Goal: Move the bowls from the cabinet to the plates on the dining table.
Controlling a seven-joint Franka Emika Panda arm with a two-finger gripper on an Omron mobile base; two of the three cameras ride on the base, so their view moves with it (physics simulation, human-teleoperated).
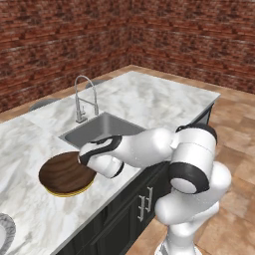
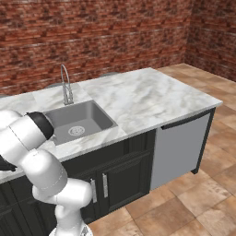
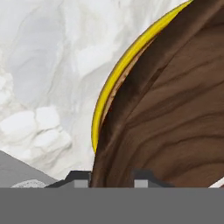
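You see a wooden bowl (image 1: pixel 66 173) sitting on the yellow-rimmed plate (image 1: pixel 74 191) on the marble bench (image 1: pixel 149 99), just left of the steel sink (image 1: pixel 102 129) in the left base view, with only a thin yellow edge of the plate showing beneath it. The arm reaches low across the bench edge, and its hand sits at the bowl's right rim, touching or nearly touching it. In the hand view the two fingers (image 3: pixel 110 183) stand on either side of the bowl's rim (image 3: pixel 166 113), one tip (image 3: pixel 80 180) outside over the marble and the other over the wood; you cannot tell whether they grip the rim or stand just clear of it. The plate's yellow rim (image 3: pixel 118 74) curves along the bowl's outer wall there. At the lower left edge of the left base view, part of a pale plate (image 1: pixel 4 234) lies on the bench, well apart from the bowl. The arched tap (image 2: pixel 66 85) stands behind the sink.
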